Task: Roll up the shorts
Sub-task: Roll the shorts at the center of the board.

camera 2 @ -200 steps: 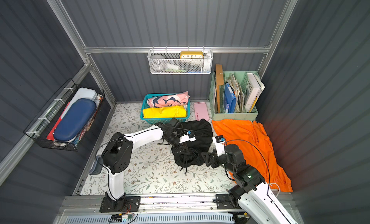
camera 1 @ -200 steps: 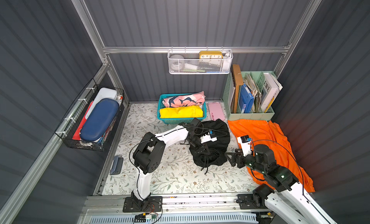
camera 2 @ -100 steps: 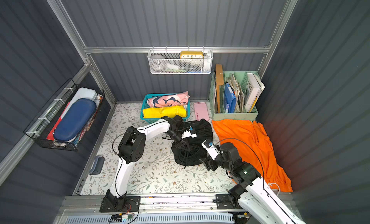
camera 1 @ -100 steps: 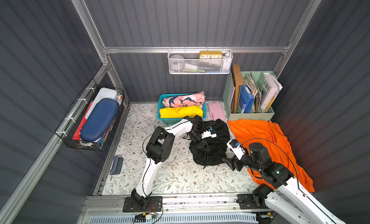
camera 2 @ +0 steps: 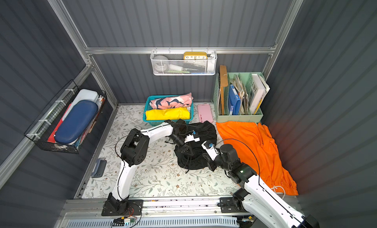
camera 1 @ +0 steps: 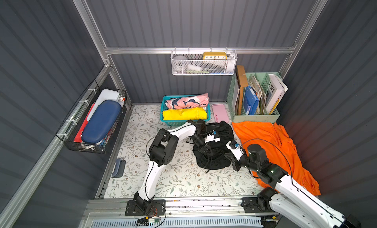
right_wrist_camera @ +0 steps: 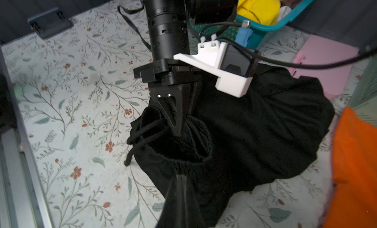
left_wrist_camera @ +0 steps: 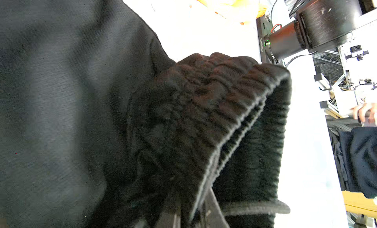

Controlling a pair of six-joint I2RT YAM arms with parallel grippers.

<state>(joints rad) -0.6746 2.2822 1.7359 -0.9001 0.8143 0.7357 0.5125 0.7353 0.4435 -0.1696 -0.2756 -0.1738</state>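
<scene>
The black shorts (camera 1: 221, 133) (camera 2: 204, 131) lie bunched on the floral mat, with the elastic waistband and drawstring at the near end. My left gripper (camera 1: 206, 151) (camera 2: 186, 150) (right_wrist_camera: 177, 125) points down, shut on the waistband (left_wrist_camera: 204, 114). My right gripper (camera 1: 228, 157) (camera 2: 208, 157) (right_wrist_camera: 181, 180) reaches in from the right, its fingers shut together in the air, short of the waistband. Spread flat to the right, untouched, are the orange shorts (camera 1: 271, 143) (camera 2: 248, 143) (right_wrist_camera: 359, 165).
A teal basket (camera 1: 165, 118) behind the shorts holds a yellow cloth (camera 1: 183, 114) and a pink printed cloth (camera 1: 187, 101). A pink flat case (camera 1: 219, 112) and a green file rack (camera 1: 255, 117) stand at the back right. A grey-blue block (camera 1: 119, 167) lies by the left wall.
My right gripper has moved left to the black shorts and closed in the air, short of the waistband. My left arm's elbow has swung forward and right while its gripper kept its hold.
</scene>
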